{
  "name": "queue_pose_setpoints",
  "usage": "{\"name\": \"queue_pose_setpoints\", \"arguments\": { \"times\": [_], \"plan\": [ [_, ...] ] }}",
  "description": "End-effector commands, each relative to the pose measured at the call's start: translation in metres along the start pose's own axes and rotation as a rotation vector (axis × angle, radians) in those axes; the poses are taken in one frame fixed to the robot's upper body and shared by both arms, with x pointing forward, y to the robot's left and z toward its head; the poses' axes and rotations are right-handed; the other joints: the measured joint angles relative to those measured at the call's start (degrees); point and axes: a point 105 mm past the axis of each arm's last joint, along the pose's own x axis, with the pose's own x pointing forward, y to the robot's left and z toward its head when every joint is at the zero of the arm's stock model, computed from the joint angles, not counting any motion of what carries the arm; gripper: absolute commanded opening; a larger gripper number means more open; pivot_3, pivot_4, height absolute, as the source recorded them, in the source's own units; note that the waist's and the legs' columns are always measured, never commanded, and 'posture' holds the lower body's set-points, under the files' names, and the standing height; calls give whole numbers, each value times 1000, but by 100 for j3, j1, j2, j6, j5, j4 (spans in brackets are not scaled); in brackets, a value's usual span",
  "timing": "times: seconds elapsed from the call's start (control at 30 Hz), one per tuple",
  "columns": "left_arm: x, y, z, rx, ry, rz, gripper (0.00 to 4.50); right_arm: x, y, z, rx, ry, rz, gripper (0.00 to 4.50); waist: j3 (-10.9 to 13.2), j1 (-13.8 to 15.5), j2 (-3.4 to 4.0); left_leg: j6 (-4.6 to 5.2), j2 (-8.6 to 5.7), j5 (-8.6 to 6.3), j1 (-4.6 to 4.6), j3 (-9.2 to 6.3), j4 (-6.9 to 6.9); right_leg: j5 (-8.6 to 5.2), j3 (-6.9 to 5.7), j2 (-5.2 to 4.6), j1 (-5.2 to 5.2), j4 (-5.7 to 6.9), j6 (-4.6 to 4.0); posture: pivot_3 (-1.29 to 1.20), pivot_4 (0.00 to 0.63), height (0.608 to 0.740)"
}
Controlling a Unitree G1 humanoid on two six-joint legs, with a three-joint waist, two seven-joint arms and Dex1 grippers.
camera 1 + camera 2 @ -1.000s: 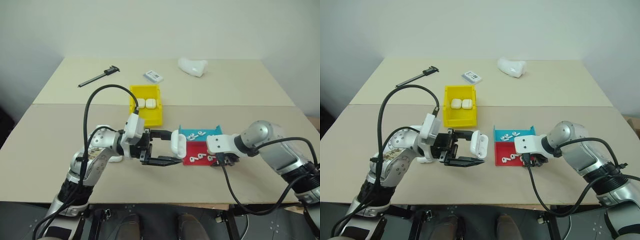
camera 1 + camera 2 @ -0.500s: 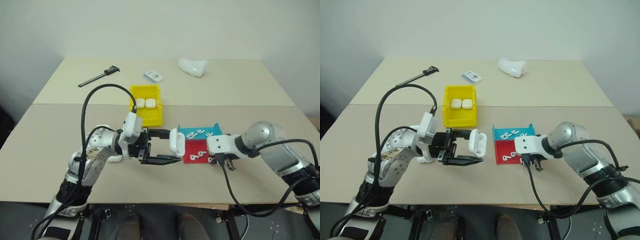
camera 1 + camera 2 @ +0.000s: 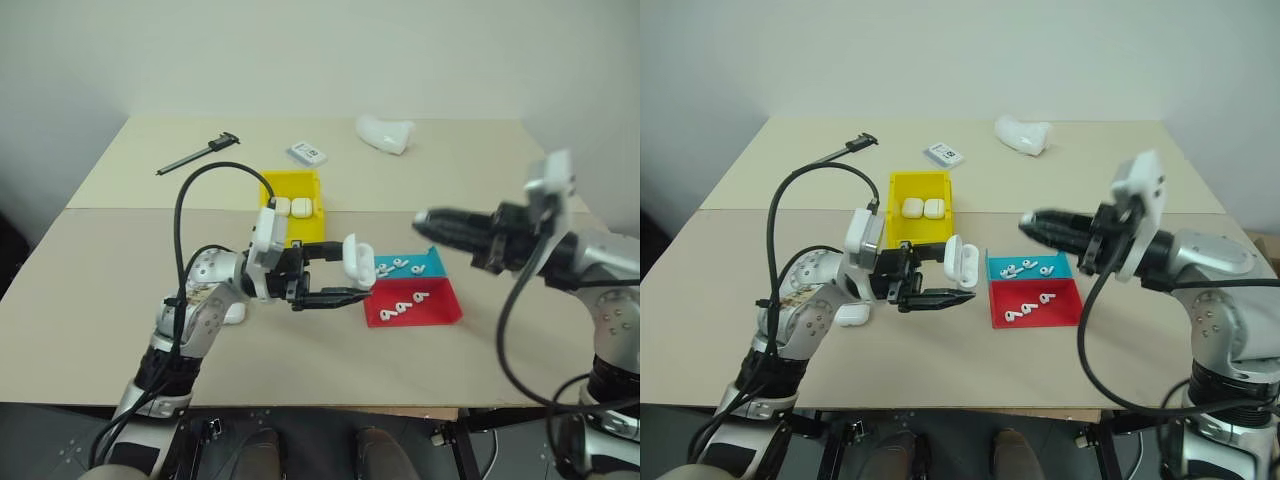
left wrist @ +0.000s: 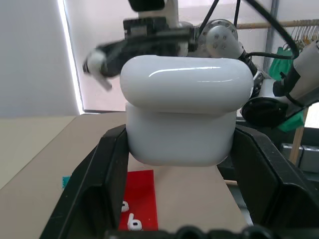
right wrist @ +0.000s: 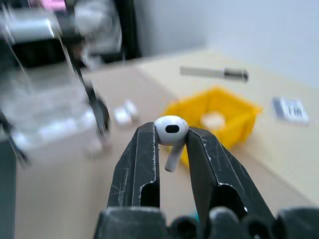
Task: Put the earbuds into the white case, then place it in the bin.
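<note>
Right gripper (image 3: pixel 1028 226) has come up off the red tray (image 3: pixel 1060 312) since earlier frame, now raised above table (image 3: pixel 1140 180) w/ fingers pointing toward left gripper (image 3: pixel 962 277). R fingers pinched on one earbud (image 5: pixel 170 130), head between the tips, stem hanging down in the gap. Left gripper roughly same spot, clamped on white case (image 4: pixel 182 114), lid ajar, held off the table, just beside yellow bin (image 3: pixel 918 232). Bin sits beyond L hand, two more cases inside. Other earbuds lie below and between the two hands: some in red tray, some in blue tray (image 3: pixel 1065 262) touching it. Grippers apart, case facing R fingertips.
</note>
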Motion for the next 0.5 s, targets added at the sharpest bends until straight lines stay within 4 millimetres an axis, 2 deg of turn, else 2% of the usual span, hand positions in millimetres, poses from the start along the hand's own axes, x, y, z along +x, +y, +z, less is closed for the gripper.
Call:
{"name": "queue_pose_setpoints", "arguments": {
  "times": [0.03, 0.23, 0.5],
  "plan": [
    [5, 4, 8, 29, -20, -29, 2782, 6, 25, 15, 18, -72, 61, 596, 0, -3, 0, 0, 0, 0, 0, -1, -1, 0, -2, 0, 1, -2, 0, 0, 150, 740],
    [8, 11, 10, 32, -24, -41, 2782, 22, 41, 7, 40, -50, 90, 596, -1, -13, 1, 1, -1, 0, -4, 0, 0, 0, 0, -1, -3, -1, 1, 0, 150, 740],
    [12, 9, 15, 50, -43, -60, 2782, 30, 35, -12, 19, 7, 51, 596, -1, -14, 2, 2, -1, -1, -18, -1, 1, 0, -1, -1, -12, -4, 2, 0, 150, 740]
  ]
}}
